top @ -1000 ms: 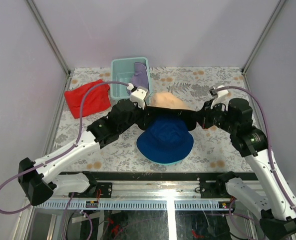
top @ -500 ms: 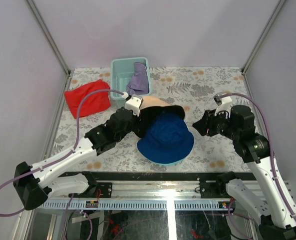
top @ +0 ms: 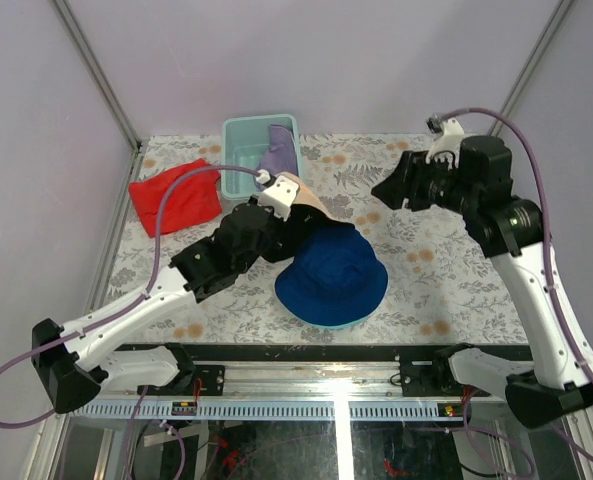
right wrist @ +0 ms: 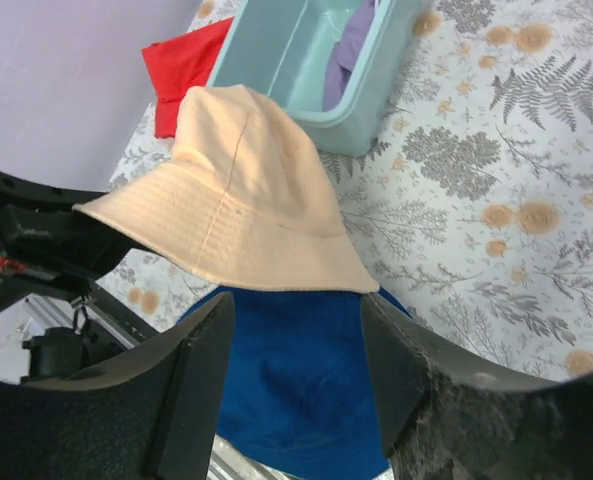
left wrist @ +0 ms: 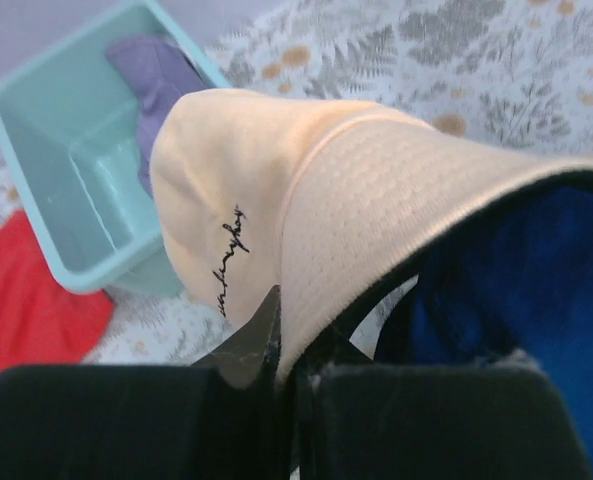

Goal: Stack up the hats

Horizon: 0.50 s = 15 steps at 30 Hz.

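Observation:
The tan hat (left wrist: 306, 200) hangs tilted over the dark blue hat (top: 331, 275), its brim pinched in my shut left gripper (left wrist: 281, 350). From above, that gripper (top: 288, 222) sits at the blue hat's far-left edge, with the tan hat (top: 311, 203) just beyond it. A thin teal edge (top: 338, 325) shows under the blue hat's near rim. The lavender hat (top: 279, 155) lies in the bin. My right gripper (top: 379, 191) is raised at the far right, open and empty. In its wrist view the right gripper (right wrist: 296, 360) looks down on the tan hat (right wrist: 246, 190) and the blue hat (right wrist: 296, 400).
A pale-teal plastic bin (top: 238, 160) stands at the back of the table, left of centre. A flat red cloth (top: 174, 195) lies to its left. Grey walls and metal posts enclose the floral tabletop (top: 426, 270).
My right gripper has opened, let go of the tan hat's brim and pulled up and back. The left gripper keeps hold, and the tan hat now tilts up on its side.

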Available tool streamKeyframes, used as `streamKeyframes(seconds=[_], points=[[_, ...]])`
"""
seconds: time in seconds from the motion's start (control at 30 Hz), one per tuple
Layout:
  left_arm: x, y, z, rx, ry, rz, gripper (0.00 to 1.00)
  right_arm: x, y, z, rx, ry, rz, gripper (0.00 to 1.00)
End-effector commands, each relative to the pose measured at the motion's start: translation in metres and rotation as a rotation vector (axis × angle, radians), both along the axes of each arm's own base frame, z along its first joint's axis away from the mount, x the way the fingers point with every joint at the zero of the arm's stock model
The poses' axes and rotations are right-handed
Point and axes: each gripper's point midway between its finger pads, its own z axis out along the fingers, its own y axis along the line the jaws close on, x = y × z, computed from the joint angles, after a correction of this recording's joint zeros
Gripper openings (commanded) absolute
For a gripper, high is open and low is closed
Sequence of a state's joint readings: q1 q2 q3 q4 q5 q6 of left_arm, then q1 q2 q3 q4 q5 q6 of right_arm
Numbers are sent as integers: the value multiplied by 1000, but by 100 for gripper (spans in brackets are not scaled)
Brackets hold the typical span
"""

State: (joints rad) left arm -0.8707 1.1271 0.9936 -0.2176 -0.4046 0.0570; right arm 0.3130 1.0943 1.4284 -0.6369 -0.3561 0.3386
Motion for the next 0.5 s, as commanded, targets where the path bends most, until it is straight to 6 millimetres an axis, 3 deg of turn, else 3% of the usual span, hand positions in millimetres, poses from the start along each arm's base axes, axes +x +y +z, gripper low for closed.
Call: streamKeyframes(seconds=[0.0,0.27,0.4,0.43,0.47], points=[[17,-10,72,13,-190,-31,0,13,17,28,37,31,64,62],[7,-28,133,84,-358,-226,0,50,52,72,139,78,164,77],[-2,-34,141,172,-445,-344,0,58,61,81,162,111,190,90],[-4,-35,142,179,-461,-359,0,60,63,82,170,117,196,99],[-6,-36,143,182,-472,-372,0,60,65,84,174,120,205,99]])
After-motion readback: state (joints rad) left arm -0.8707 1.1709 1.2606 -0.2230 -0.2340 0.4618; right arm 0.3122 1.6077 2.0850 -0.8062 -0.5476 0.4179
